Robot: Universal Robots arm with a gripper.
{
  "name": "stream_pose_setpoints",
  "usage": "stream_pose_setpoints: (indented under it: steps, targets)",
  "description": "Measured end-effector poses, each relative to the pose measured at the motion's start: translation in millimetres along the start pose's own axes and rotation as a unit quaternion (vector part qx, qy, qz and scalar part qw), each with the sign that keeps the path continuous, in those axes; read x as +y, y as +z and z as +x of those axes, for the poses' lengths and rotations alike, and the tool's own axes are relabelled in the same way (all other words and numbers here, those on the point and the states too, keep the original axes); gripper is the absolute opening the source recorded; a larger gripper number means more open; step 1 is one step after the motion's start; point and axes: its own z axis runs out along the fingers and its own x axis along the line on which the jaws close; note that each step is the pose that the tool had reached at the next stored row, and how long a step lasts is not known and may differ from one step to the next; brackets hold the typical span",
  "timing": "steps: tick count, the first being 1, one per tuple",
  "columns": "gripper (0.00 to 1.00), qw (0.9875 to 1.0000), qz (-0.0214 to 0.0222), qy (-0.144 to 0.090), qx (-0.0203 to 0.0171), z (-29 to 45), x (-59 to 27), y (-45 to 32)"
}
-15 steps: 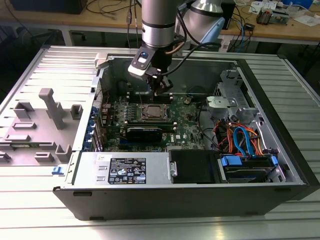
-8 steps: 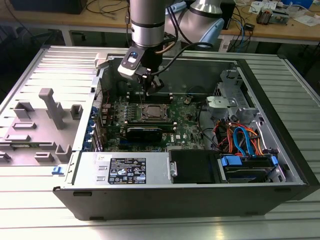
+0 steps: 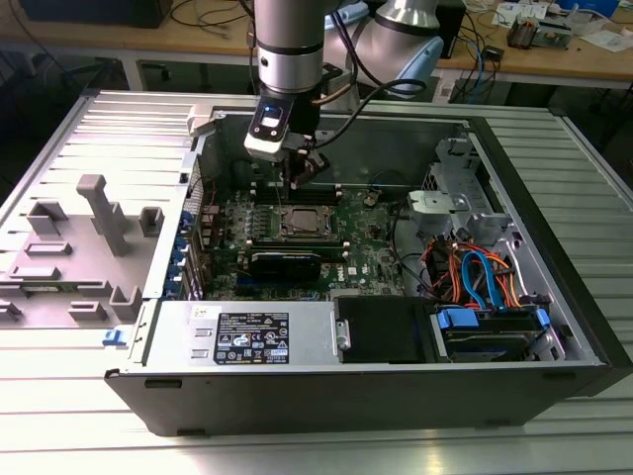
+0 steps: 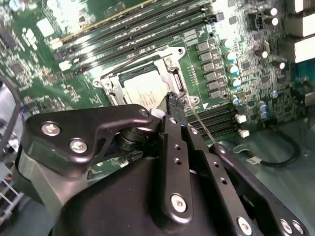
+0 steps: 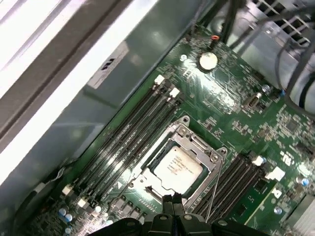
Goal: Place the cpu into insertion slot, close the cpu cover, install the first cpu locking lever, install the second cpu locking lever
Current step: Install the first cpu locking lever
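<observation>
Seating a locking lever (image 5: 212, 194) likely wants a steady sideways push, kept off the cpu (image 5: 178, 164). The chip sits in the insertion slot (image 3: 282, 231) — far in the case, toward the exterior view's left — with the cpu cover (image 5: 199, 142) down round it. Gripper (image 5: 173, 200) clenched, apparently empty, tips just beside the cover's edge.

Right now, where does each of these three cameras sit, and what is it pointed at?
Exterior view: off the arm, above the open computer case, looking down into it; the arm and its pincer show.
First wrist view: on the arm, looking down at the motherboard; the pincer's tip shows.
Second wrist view: on the arm, looking along the pincer's black body to the motherboard.
Shared: both wrist views show the cpu framed by the cpu cover.
</observation>
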Motion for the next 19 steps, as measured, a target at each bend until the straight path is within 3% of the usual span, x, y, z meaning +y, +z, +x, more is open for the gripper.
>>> stream_pose_setpoints:
  steps: [2,5,7,9,12,13,19]
  targets:
    - [0.11,0.9998,-0.0011,-0.018,-0.0003,0.0,0.0,0.0]
    - [0.11,0.9984,-0.0033,-0.056,-0.0009,0.0,0.0,0.0]
    - [0.11,0.9970,-0.0046,-0.077,-0.0012,0.0,0.0,0.1]
    - [0.11,0.9948,-0.0061,-0.101,-0.0016,0.0,0.0,0.1]
    - [0.11,0.9936,-0.0067,-0.113,-0.0017,-0.2,-0.1,-3.0]
    - [0.11,0.9924,-0.0074,-0.123,-0.0018,-0.2,-0.1,-3.9]
    - [0.11,0.9823,-0.0111,-0.187,-0.0029,-0.2,-0.1,-4.0]
